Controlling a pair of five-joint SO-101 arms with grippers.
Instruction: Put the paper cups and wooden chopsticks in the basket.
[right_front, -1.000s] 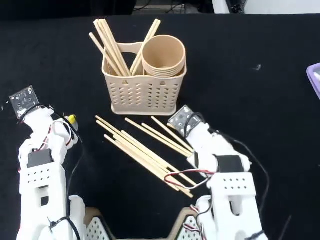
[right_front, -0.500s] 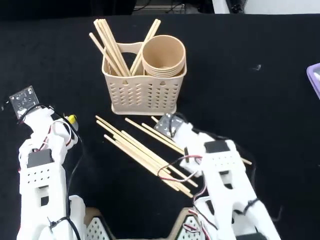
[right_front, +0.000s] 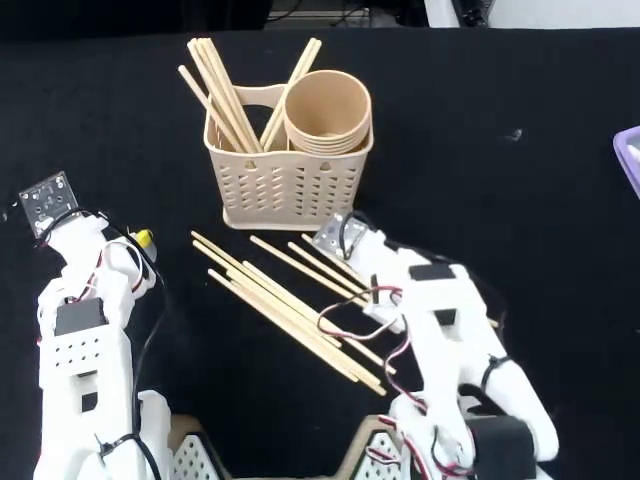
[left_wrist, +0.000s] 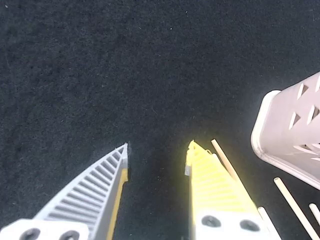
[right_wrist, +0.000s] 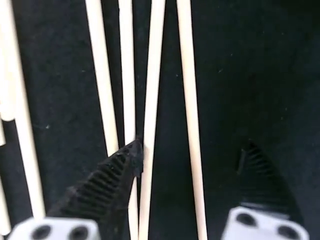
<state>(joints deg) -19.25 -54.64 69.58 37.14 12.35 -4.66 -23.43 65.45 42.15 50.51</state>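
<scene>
Right fingers (right_wrist: 107, 185) astride 2 chopsticks (right_wrist: 189, 100)

Black desk (right_front: 520, 220); cream basket (right_front: 285, 190) (rows of small slots); tan paper cups (right_front: 327, 110); pale wooden chopsticks (right_front: 280, 305); left hand (left_wrist: 157, 150) yellow and white, ribbed; right hand (right_wrist: 192, 150) black.

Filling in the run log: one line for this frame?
right gripper: open, over loose chopsticks | left gripper: open, over table beside basket | basket: cups and standing chopsticks inside
</scene>
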